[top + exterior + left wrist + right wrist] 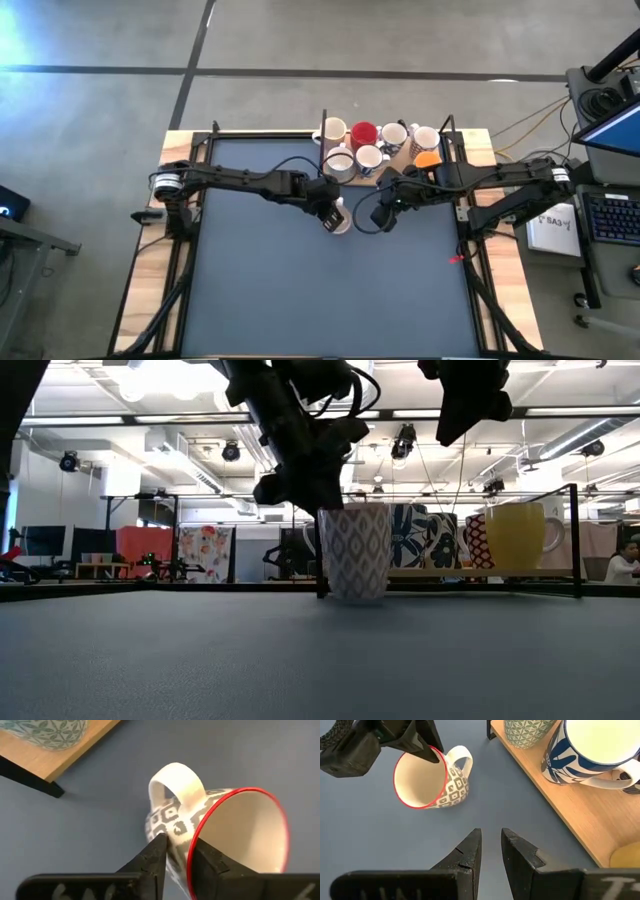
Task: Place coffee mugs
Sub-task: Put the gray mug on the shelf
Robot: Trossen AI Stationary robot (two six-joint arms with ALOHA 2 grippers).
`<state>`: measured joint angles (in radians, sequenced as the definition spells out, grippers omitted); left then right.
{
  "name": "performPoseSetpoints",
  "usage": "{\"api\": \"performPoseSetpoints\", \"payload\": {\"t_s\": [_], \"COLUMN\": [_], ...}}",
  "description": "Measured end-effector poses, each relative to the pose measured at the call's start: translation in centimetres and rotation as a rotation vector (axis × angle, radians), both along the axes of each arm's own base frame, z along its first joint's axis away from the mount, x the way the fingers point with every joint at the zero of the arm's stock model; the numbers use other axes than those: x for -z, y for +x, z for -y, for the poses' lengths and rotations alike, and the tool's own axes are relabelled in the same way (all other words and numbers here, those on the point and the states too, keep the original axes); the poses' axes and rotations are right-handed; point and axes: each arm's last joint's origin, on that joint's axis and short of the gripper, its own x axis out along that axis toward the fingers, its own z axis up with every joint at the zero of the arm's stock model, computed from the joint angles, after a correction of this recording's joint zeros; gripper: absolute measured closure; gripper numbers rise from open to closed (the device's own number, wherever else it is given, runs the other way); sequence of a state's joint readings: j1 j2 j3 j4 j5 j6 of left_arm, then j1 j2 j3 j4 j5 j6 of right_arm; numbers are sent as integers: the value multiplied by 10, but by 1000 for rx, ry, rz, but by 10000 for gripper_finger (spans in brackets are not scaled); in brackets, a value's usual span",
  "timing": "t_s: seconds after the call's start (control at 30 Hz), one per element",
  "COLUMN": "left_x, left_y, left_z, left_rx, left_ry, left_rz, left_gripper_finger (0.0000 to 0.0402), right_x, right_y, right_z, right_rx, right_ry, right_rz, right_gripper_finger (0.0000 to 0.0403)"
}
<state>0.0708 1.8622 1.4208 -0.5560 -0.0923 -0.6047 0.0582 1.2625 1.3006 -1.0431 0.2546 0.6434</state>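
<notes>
Standing mug (431, 780): glossy ceramic, grey-and-white lattice pattern, red rim, cream inside, looped handle, upright on the matte grey tabletop (330, 290) just beside the wooden tray (570, 815).
Left end effector (176, 854): straddling the mug's wall at the rim, jaws narrow.
Right end effector (491, 851): hovering near the mug, narrow, holding nothing.

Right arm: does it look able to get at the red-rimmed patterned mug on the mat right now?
Probably not cleanly. The right gripper hangs empty close by, but the left gripper straddles the patterned mug's rim, taking the top approach.

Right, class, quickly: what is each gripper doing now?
Left gripper: fingers either side of the patterned mug's rim; grip cannot be told.
Right gripper: slightly open, empty.
</notes>
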Motion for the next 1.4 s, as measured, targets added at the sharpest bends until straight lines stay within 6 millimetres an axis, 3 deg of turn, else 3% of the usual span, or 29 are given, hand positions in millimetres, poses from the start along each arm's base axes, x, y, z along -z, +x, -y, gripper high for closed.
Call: {"api": "performPoseSetpoints", "payload": {"t_s": [0.43, 0.73, 1.0, 1.23, 1.4], "left_x": [-1, -33, -60, -89, -117], "left_y": [-2, -20, -59, -107, -147], "left_z": [-2, -2, 3, 7, 7], "left_rx": [14, 28, 8, 52, 68], "left_ry": [8, 26, 75, 195, 281], "left_rz": [-3, 34, -94, -236, -251], "left_gripper_finger": [292, 285, 285, 285, 285], "right_x": [0, 4, 30, 59, 77], "right_y": [0, 5, 39, 61, 83], "right_z": [0, 0, -2, 10, 11], "right_rx": [-1, 17, 25, 208, 244], "right_ry": [0, 9, 12, 125, 156], "right_rz": [-1, -2, -14, -43, 0], "right_gripper_finger": [339, 339, 339, 339, 344]}}
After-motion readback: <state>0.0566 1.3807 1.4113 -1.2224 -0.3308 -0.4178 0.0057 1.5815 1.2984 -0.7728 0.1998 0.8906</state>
